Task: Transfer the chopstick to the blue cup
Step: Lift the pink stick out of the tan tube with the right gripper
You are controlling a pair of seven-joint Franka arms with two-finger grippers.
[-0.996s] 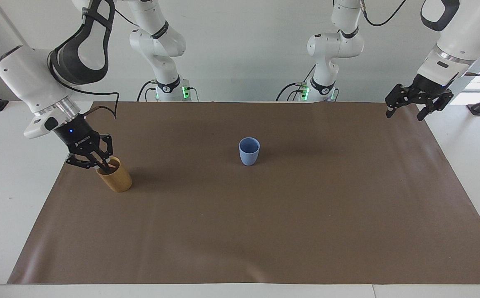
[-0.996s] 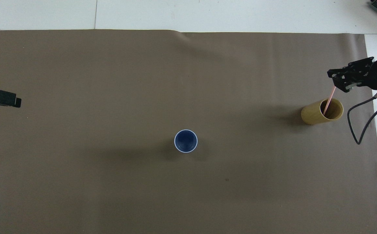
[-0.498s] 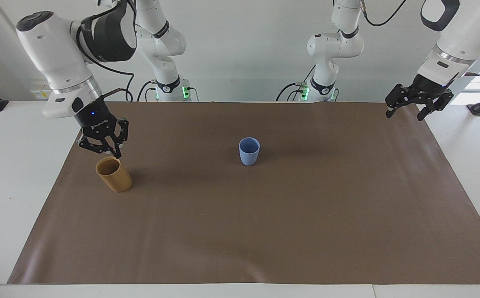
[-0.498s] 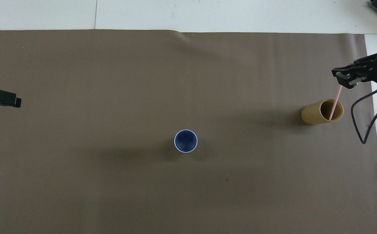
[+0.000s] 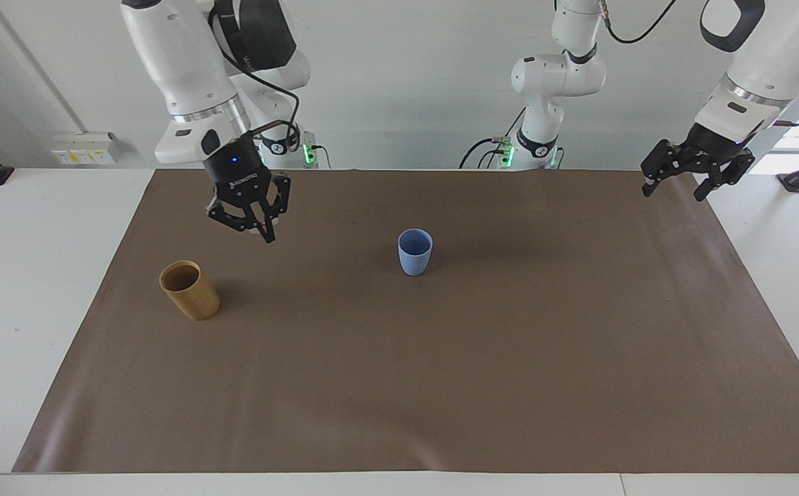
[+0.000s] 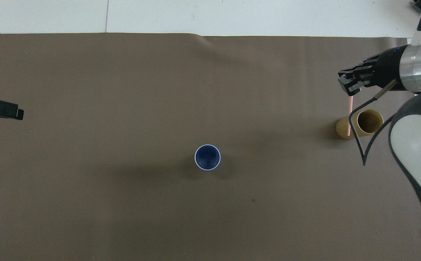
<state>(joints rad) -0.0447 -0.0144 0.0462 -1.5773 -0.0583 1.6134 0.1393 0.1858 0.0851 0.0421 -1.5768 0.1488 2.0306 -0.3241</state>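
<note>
The blue cup [image 5: 414, 253] [image 6: 207, 157] stands upright near the middle of the brown mat. My right gripper [image 5: 265, 233] [image 6: 349, 88] is raised over the mat, between the tan cup and the blue cup. It is shut on the top of the thin pink chopstick [image 6: 349, 116], which hangs down clear of the tan cup. In the facing view the gripper's fingers hide the chopstick. My left gripper [image 5: 677, 184] [image 6: 3, 110] waits open and holds nothing, over the mat's edge at the left arm's end.
A tan bamboo-coloured cup [image 5: 189, 290] [image 6: 366, 122] stands upright toward the right arm's end of the mat, with nothing seen inside it. The brown mat [image 5: 441, 386] covers most of the white table. A black cable hangs from the right wrist.
My right gripper has risen and drawn the chopstick out of the tan cup, then moved sideways toward the blue cup. The left arm has not moved.
</note>
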